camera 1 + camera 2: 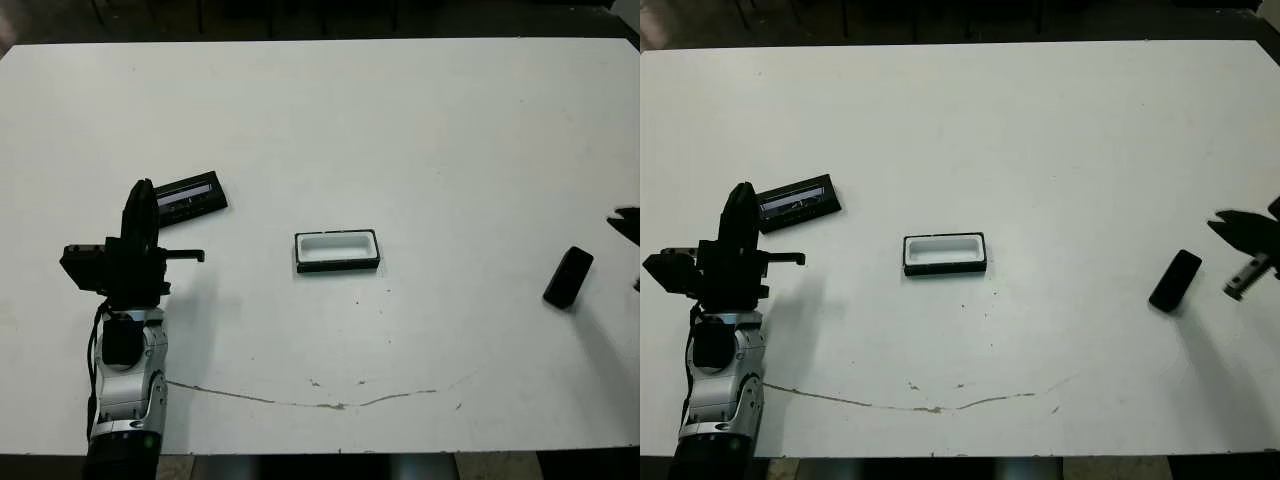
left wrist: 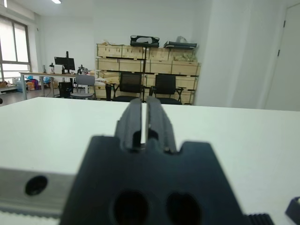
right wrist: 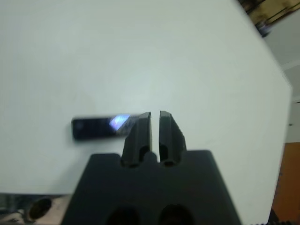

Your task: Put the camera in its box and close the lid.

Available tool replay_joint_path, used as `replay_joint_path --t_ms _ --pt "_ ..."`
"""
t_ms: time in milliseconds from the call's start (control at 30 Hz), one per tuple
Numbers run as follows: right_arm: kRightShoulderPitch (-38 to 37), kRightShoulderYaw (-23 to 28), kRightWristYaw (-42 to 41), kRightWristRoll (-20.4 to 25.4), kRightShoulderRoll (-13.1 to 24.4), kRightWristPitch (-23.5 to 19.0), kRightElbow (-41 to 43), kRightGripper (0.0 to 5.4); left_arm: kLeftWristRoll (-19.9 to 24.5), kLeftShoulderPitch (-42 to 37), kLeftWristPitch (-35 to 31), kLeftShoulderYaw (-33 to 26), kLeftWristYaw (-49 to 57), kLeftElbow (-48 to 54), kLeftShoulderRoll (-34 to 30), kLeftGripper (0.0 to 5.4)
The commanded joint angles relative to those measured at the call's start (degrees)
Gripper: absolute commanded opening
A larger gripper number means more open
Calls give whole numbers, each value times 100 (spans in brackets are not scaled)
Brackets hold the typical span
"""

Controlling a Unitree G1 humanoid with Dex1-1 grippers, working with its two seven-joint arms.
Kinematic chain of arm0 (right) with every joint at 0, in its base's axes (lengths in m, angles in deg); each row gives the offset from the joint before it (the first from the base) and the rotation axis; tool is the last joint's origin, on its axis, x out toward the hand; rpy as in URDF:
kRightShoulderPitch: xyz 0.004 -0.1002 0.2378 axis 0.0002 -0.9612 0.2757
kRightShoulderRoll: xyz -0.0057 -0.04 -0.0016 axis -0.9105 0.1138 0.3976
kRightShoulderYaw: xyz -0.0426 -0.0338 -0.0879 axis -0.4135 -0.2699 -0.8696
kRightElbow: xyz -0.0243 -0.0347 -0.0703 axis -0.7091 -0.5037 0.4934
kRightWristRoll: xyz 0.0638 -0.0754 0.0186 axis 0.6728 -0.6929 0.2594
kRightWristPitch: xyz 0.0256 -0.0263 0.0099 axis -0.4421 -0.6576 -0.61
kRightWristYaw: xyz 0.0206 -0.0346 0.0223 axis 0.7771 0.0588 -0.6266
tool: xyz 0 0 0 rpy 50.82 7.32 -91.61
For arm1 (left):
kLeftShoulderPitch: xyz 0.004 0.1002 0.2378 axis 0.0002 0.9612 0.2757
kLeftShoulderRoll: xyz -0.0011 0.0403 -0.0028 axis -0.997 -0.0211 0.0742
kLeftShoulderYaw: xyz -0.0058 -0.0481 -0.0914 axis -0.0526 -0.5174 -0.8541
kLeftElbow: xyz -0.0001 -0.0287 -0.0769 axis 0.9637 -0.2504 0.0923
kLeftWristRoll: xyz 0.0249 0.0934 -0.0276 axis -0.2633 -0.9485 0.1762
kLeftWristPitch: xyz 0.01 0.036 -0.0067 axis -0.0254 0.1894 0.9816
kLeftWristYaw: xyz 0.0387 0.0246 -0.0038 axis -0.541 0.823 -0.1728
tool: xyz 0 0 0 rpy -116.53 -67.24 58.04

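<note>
- The left gripper [image 2: 144, 108], two black fingers on a black body and silver-grey forearm, has its jaws pressed almost together with only a thin slit between them, and nothing is held.
- It stands near the table's left edge, its fingers reaching toward the flat black rectangular lid [image 1: 188, 197] with a pale grey-silver strip; from the head views its tip overlaps the lid's near end, and I cannot tell whether they touch.
- The right gripper [image 3: 155, 116], also black, has its jaws nearly closed with a narrow gap and grips nothing.
- It sits at the table's right edge, only partly in the head views, just beside the small slim black rectangular camera [image 1: 1175, 280]; in the right wrist view the camera lies blurred on the table past the fingertips.
- The camera lies tilted, near the right edge, well apart from the box.
- The small shallow box [image 1: 337, 251], black-rimmed with a white rounded lining, sits open-side up around the middle of the white table [image 1: 400, 130], with bare surface on every side.
- A thin crack line [image 1: 300, 402] runs along the near part of the table, near its front edge.
</note>
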State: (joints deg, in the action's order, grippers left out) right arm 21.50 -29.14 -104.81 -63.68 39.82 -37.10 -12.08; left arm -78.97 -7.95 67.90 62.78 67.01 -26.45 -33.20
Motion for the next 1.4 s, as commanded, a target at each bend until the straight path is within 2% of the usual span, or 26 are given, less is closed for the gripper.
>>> replay_joint_path --t_ms 33,167,267,367,467,767,967,1133,1267,1400 --pt "-88 -223 -464 88 303 221 -367 0 44 123 -42 -15 -76 -70 -56 1" --pt "-133 -404 -873 108 638 104 -406 0 -25 127 -76 -31 -27 -73 -58 1" --pt "-47 -657 -1347 157 886 215 -692 0 -8 149 -139 -26 -16 -12 -43 1" --pt "-12 -929 -1595 9 1153 343 -830 0 -26 149 -110 -33 -20 -25 -55 1" --pt "96 -1174 -1807 36 1224 350 -1011 0 -7 151 -152 -28 -27 -4 -53 1" --pt "589 -2139 -1902 -160 1034 138 -1413 0 -96 136 -156 -17 17 13 -59 1" --pt "1002 -2624 -1783 -358 762 210 -1867 0 -70 156 -189 -21 17 48 -46 1" --pt "1283 -2734 -1618 -391 477 441 -2504 0 7 184 -185 -24 -38 44 -44 1" --pt "1366 -2755 -1325 -542 380 1114 -2900 0 -6 189 -183 -27 -21 33 -46 1" --pt "1483 -2795 -1060 -653 278 1218 -3198 0 -13 199 -153 -23 -18 30 -35 1"
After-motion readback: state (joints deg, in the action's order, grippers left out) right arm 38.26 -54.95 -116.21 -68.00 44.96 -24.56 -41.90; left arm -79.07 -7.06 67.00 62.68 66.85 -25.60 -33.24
